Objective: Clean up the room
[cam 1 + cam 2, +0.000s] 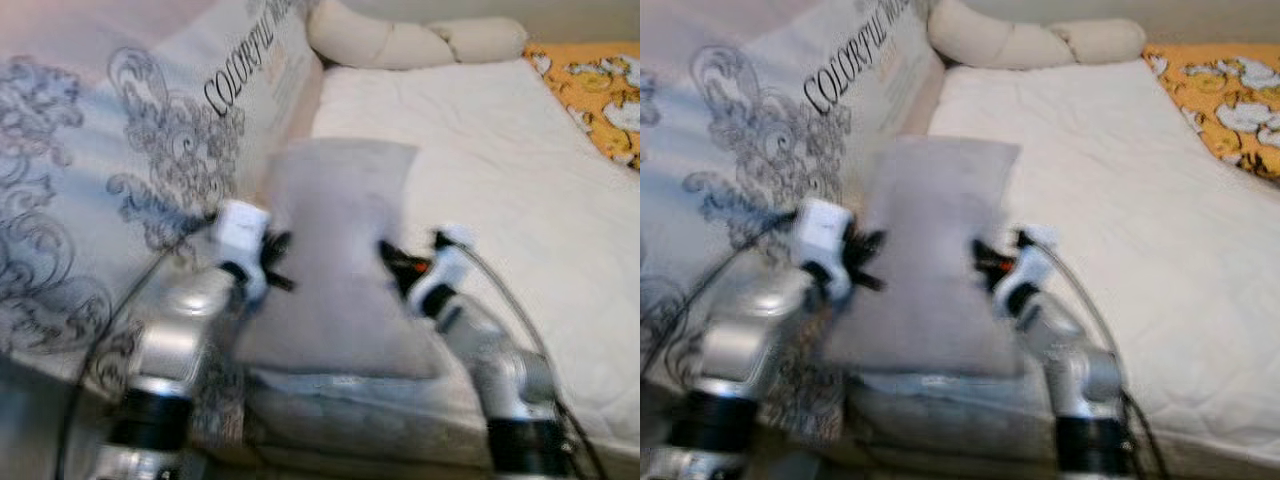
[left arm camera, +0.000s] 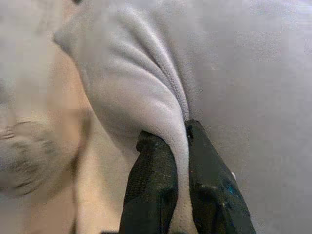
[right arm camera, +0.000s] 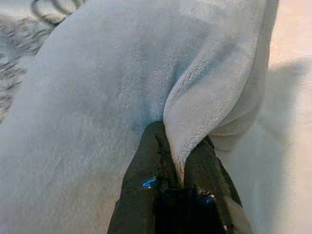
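Left pincer [image 2: 181,134] clamped on grey pillow [image 2: 146,92]

A bed [image 1: 520,200] with a white quilted cover fills the scene. At its head lies a long cream bolster [image 1: 410,40], bent and knotted-looking. Along its left side rests a pale patterned duvet [image 1: 120,170] printed with grey scrolls and dark lettering (partly readable as "COLORFUL"). An orange floral cloth [image 1: 595,90] lies at the right edge. A grey pillow is held over the near middle.
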Robot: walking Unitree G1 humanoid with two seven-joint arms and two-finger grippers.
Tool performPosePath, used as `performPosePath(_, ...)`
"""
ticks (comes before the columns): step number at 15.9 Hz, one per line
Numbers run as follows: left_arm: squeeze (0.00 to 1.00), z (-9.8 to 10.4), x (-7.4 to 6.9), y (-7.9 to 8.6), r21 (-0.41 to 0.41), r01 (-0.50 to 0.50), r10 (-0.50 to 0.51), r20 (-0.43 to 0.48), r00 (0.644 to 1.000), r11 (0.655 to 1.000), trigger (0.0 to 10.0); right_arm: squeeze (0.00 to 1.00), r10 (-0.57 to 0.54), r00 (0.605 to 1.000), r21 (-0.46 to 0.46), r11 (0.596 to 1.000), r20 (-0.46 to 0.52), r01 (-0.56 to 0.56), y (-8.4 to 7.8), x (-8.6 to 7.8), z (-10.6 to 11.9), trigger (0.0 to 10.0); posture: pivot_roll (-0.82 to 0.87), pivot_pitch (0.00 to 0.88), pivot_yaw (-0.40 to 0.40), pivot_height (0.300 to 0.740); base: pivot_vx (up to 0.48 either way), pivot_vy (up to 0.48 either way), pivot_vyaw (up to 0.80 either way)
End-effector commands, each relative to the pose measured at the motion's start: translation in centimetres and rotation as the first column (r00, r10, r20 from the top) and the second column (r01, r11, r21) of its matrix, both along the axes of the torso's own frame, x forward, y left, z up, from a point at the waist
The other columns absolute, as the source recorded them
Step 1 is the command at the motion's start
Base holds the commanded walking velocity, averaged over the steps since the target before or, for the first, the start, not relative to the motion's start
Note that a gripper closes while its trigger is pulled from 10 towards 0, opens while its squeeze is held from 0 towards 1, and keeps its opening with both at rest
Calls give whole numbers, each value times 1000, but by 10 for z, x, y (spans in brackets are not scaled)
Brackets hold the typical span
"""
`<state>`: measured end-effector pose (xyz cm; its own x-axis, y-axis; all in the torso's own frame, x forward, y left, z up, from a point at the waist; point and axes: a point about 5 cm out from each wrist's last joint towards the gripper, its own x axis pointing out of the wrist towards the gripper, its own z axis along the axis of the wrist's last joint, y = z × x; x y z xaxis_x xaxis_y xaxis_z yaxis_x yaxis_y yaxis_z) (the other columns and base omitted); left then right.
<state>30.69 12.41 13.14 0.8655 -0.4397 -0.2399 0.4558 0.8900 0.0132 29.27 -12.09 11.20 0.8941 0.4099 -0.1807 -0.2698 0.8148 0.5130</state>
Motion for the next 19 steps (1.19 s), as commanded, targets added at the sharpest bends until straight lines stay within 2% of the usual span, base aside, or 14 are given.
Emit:
performPosePath(1,0,9,3,9,10,-19,18,43,999,1000,10000,0,62,997,30,998,44,-63,20,2,11,10000,-62,0,76,740,345,0,0)
performPosePath(6,0,8,3,10,28,-15,14,40,999,1000,10000,0,65,997,27,997,41,-66,21,2,9,10000,-64,0,82,740,339,0,0)
performPosePath(10,0,8,5,8,102,19,-25,65,998,995,10000,0,59,998,20,998,31,-60,20,4,6,10000,-65,0,89,740,0,0,0)
performPosePath(13,0,7,15,6,146,52,-63,76,995,988,10000,0,34,999,-10,999,0,-34,18,12,-1,10000,-76,0,101,740,0,0,0)
performPosePath(14,0,7,20,4,169,71,-85,77,993,983,10000,0,12,1000,0,1000,-10,-12,17,16,-3,10000,-77,0,103,740,0,0,0)
performPosePath(15,0,7,32,2,215,86,-105,80,991,973,10000,0,-19,999,-19,1000,-38,18,16,24,-11,10000,-82,0,109,740,0,0,0)
performPosePath(16,0,7,35,2,225,88,-109,82,991,970,10000,0,-24,999,-23,999,-44,23,16,26,-12,10000,-82,0,109,740,0,0,0)
performPosePath(17,0,8,42,1,237,92,-116,90,989,967,10000,357,-40,998,-30,999,-46,38,14,31,-15,10000,-84,0,112,740,0,0,0)
performPosePath(18,0,10,48,-2,242,97,-124,98,987,965,10000,890,-64,997,-36,997,-47,62,12,36,-17,10000,-85,0,114,740,0,0,0)
performPosePath(19,0,12,53,-4,246,108,-138,106,985,963,10000,1000,-87,995,-33,996,-47,85,8,41,-19,10000,-88,0,117,740,0,0,0)
